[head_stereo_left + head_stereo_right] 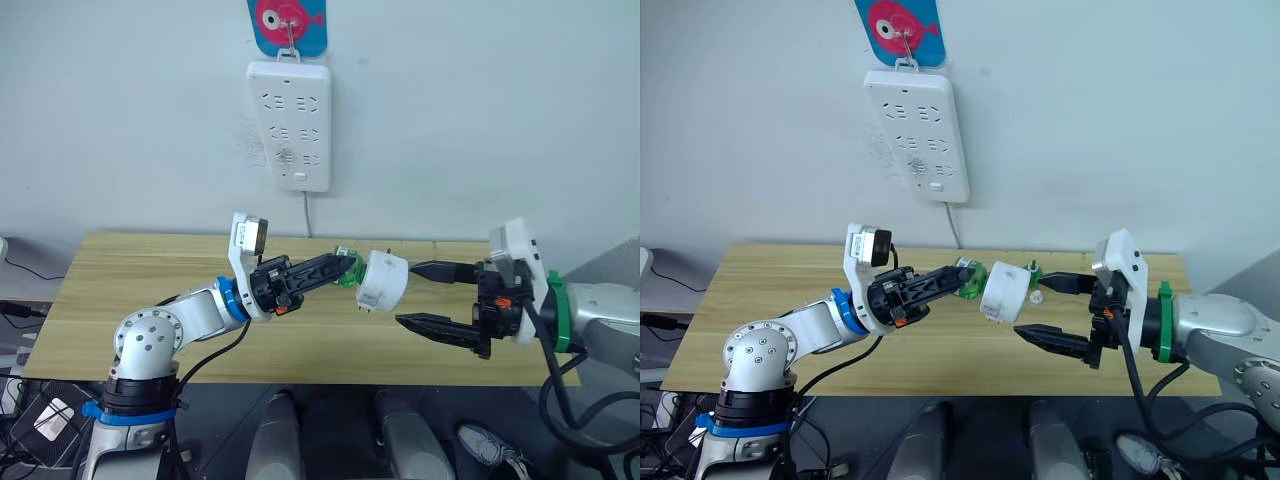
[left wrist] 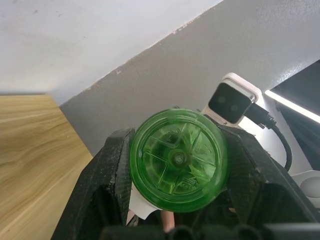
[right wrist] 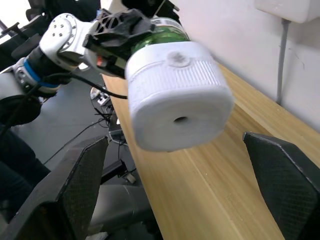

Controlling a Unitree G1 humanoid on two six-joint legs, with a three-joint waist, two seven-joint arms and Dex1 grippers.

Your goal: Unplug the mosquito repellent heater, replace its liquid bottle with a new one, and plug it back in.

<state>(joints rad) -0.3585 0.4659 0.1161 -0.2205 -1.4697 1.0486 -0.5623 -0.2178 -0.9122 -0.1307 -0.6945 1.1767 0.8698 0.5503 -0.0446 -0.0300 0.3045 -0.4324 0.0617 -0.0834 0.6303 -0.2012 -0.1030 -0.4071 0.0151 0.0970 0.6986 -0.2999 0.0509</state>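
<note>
Heater hangs between both pincers above the table (power strip behind).

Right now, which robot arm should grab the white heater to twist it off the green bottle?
Probably the right one. The right gripper is open, its fingers just short of the heater, not touching it. The left gripper is busy, shut on the green bottle.

heater edges motion-blurred, prongs not visible | green bottle body hidden behind its base and left gripper fingers | power strip cut off by frame edge
</note>
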